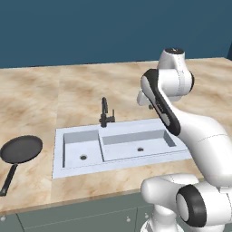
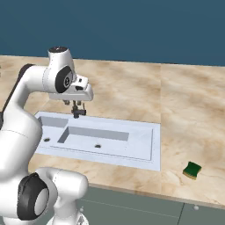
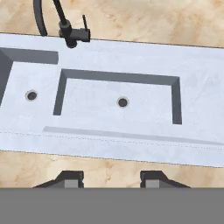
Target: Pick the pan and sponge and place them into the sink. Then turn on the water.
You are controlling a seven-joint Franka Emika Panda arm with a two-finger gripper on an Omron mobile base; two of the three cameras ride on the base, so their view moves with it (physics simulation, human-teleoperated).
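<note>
Jaws: gripper [image 3: 111, 180] hangs above the sink [image 1: 59, 168]; tips apart, holding nothing
Pan [image 1: 21, 149]: on counter [image 1: 31, 95], left of sink; thin handle could slip
Sponge [image 2: 192, 169]: counter, right of sink; far reach

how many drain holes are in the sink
2: one drain hole in the small square basin, one drain hole in the longer basin of the sink. No part of either basin floor looks hidden.
</note>
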